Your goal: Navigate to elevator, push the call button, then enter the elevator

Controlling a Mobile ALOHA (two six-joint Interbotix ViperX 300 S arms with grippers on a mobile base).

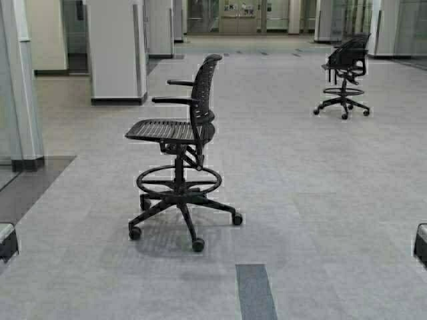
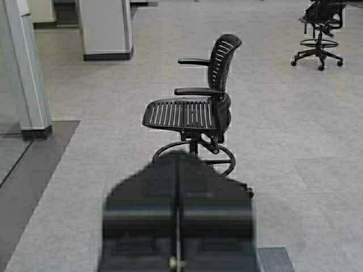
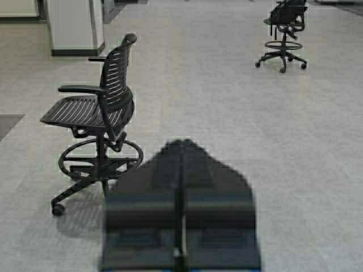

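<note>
The elevator and the call button are out of view in every view. My left gripper is shut and empty, held low at the left edge of the high view. My right gripper is shut and empty, low at the right edge of the high view. Both point forward over the grey carpet floor.
A black mesh swivel chair stands right ahead, slightly left. A second black chair stands far right. A white pillar and a glass partition are on the left. Glass doors close the far end. Open carpet lies to the right.
</note>
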